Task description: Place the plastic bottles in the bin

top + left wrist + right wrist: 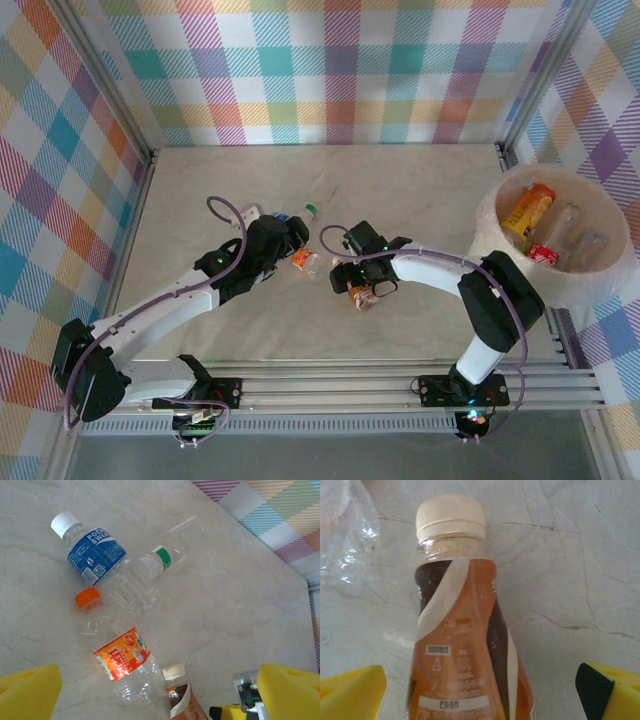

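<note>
Three bottles are lying loose on the bench (200,200): blue-label bottle (95,555), green-banded bottle (150,570) and orange-label bottle (122,655), below the left end effector (160,692), hanging wide and empty. Right end effector (480,692) is straddling the brown bottle (462,630), pads clear, gripping nothing. Pick-up seems in hand; closing, lifting and carrying right to the bin (575,295) is likely coming next.

Black-and-white arms (160,305) carry purple cables (228,199), yellow fingers (290,690).

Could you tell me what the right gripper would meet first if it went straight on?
Probably the brown bottle, which lies between the open jaws of the right gripper; how near is unclear.
</note>
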Tool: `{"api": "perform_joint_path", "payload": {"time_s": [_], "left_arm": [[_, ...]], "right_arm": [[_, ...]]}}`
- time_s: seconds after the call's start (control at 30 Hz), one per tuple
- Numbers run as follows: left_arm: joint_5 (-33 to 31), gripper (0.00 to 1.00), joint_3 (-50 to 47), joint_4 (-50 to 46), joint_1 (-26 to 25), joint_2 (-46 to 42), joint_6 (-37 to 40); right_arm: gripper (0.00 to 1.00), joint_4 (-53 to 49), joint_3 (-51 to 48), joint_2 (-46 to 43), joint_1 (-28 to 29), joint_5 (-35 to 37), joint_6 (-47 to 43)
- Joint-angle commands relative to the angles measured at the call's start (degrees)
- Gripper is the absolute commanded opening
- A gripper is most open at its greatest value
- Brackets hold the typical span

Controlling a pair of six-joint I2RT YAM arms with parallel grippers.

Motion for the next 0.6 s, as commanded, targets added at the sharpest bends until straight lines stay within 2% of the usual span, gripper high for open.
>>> {"api": "perform_joint_path", "payload": {"time_s": [0.0,0.3,0.57], "left_arm": [[2.28,1.0,0.42,-1.49,0.61,-0.45,2.92],[10.9,1.0,2.31,-12.74,0.61,3.41,3.12],[15.11,1.0,-1.77,-9.92,0.53,2.97,2.81]], "right_arm": [[0.95,1.48,-1.65,-0.03,0.51,0.56,1.07],[0.84,1.34,-3.89,-1.09,0.95,1.06,2.43],[0.66,3.1,-4.75,-3.14,1.22,3.8,3.26]]}}
